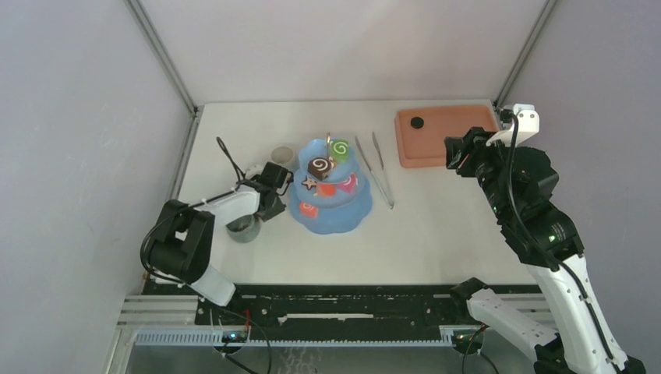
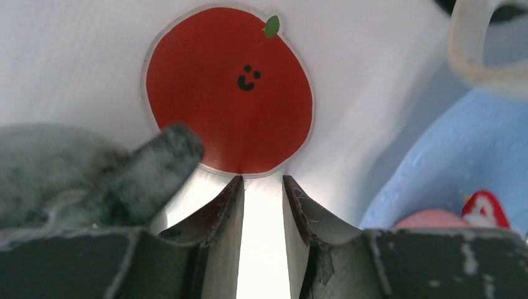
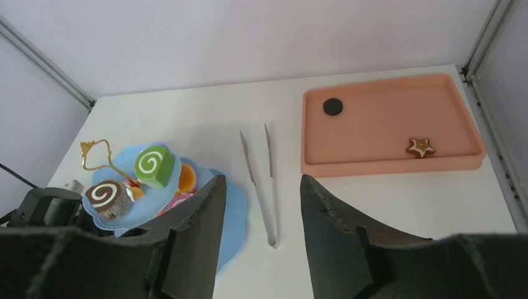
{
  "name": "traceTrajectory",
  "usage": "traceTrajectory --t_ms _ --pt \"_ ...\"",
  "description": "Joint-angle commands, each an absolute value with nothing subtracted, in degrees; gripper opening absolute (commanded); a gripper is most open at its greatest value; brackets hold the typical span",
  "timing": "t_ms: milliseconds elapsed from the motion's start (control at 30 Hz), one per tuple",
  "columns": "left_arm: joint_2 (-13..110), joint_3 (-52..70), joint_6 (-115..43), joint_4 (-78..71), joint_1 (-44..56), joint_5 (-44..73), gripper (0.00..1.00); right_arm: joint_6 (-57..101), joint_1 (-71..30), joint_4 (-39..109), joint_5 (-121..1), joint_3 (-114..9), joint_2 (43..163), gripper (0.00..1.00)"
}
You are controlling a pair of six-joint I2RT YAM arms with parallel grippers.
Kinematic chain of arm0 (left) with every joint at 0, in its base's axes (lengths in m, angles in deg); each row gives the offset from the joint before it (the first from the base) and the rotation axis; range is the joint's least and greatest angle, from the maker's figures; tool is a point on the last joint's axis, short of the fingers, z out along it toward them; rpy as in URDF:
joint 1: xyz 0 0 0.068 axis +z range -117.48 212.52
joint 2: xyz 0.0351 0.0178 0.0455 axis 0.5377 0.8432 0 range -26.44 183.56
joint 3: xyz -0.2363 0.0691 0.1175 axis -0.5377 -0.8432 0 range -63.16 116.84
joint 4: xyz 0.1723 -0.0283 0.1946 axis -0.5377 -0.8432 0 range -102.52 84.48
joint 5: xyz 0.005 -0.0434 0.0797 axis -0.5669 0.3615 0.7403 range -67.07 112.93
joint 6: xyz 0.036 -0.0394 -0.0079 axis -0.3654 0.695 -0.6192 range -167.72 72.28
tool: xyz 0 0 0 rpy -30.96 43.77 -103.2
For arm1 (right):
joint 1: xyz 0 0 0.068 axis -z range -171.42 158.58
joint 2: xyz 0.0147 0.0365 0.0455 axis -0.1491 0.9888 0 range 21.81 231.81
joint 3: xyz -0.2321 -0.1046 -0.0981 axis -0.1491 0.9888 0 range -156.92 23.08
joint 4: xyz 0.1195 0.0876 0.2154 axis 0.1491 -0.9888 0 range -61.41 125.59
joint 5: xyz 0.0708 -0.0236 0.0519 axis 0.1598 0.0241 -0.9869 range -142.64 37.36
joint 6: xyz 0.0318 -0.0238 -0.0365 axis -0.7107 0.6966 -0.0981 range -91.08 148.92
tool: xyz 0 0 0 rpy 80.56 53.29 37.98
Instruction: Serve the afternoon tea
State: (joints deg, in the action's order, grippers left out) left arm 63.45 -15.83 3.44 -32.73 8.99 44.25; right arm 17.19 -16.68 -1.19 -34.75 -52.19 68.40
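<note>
The blue cake stand [image 1: 343,222], stacked with toy pastries [image 1: 320,167], sits left of centre on the bench [image 1: 436,226]. The left pincer [image 2: 261,184] beside it is only slightly spread, empty; the right pincer [image 3: 261,182] hovers spread and empty near the pink tray [image 1: 425,144].

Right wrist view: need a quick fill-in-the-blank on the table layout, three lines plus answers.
The cookie on the pink tray is shaped like a ___.
The tongs lie between the cake stand and the ___.
The green swirl roll sits on the stand's ___ tier.
Missing words: star; tray; top.
</note>
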Motion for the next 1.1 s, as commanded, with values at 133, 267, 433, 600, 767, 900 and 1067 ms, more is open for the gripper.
traceTrajectory --t_ms 133,267,433,600,767,900,1067 --pt "70.99 -11.11 3.51 -30.16 15.59 43.55 0.34 18.19 -13.92 -0.45 -37.62 -52.34 69.09 0.55" --pt "74.79 -5.19 2.68 -32.01 16.76 43.68 0.35 18.11 -13.05 -0.45 -38.29 -52.33 69.39 0.55" --pt "78.95 0.1 2.32 -32.35 19.16 41.2 0.35 17.95 -12.48 -0.44 -38.49 -52.44 69.76 0.55" --pt "79.18 1.25 3.19 -33.57 19.34 41.34 0.35 17.9 -11.93 -0.54 -39.02 -52.76 70.36 0.55" --pt "73.71 -2.71 8.65 -36.92 18.87 43.31 0.39 17.67 -11.67 0.18 -40.36 -52.77 71.61 0.55" --pt "72.98 -1.43 14.53 -43.81 18.3 45.63 0.4 17.82 -11.47 1.44 -41.81 -52.77 73.09 0.55" --pt "72.34 -2.48 23.1 -45.9 17.82 47.46 0.4 18.04 -10.82 2.18 -43.42 -52.77 73.99 0.55"
